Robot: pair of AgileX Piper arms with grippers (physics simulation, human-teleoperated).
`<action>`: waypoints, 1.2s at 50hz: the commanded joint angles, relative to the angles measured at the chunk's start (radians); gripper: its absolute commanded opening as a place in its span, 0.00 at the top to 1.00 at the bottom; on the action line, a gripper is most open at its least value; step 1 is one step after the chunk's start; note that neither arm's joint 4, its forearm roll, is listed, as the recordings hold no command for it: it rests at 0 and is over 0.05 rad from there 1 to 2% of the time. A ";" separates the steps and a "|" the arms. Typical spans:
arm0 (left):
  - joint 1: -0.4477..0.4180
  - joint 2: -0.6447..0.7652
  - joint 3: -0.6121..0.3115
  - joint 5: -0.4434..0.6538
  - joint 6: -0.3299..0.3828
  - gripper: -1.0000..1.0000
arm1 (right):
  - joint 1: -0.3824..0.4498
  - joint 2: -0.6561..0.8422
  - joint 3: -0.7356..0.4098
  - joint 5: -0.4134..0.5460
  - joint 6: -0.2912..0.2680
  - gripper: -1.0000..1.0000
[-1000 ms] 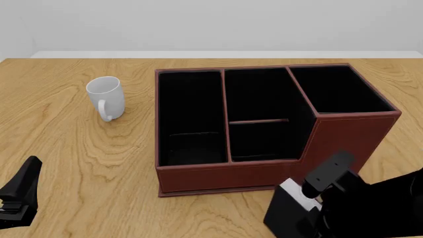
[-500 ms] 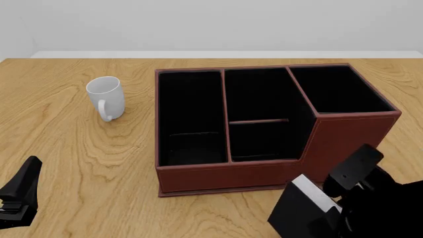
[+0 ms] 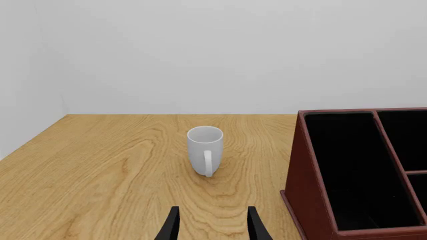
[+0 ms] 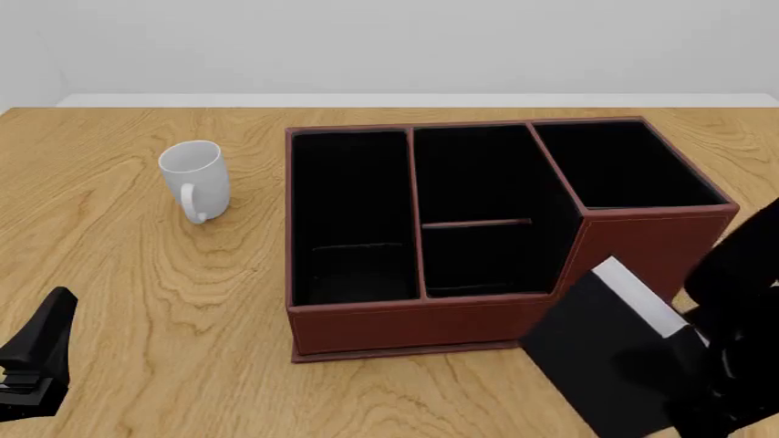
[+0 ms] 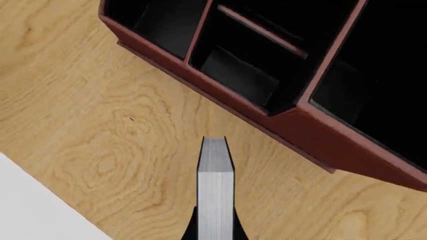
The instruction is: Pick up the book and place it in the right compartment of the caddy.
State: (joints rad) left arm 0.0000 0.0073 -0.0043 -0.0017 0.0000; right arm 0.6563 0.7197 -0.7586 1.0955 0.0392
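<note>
We see the book (image 4: 615,351) lifted off the table (image 4: 134,301), tilted, in front of the caddy (image 4: 487,315) at its right end, its white page edge facing up and to the right. From the front view the book overlaps the lower front wall of the right compartment (image 4: 623,164) but sits outside it, nearer to us. The right gripper (image 5: 215,231) pinches the book between its jaws; in the right wrist view we look along the white page edges (image 5: 215,190), with the black covers on either side and a dark finger (image 5: 190,231) showing at the base. Beyond the book in that view lies the wood table and the caddy's front wall and base rim.

The caddy stands open, black inside, with a long section on the left, a split middle section, and the taller right compartment; nothing is in them that we can make out. We can read no brand, label or writing on the book, the caddy or the mug (image 4: 196,181).

The mug stands upright on the table, well to the left of the caddy, its handle turned toward us.

The left gripper (image 3: 212,227) rests low over the table at the near left, well apart from everything; in its wrist view its two fingertips stand spread with bare wood between them, holding nothing.
</note>
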 commanded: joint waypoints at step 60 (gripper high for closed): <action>0.000 0.000 0.000 0.000 0.000 0.00 | -0.371 0.190 -0.532 0.125 -0.507 1.00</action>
State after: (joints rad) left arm 0.0000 0.0073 -0.0043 -0.0017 0.0000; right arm 0.3381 0.8673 -1.2151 1.2200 -0.4274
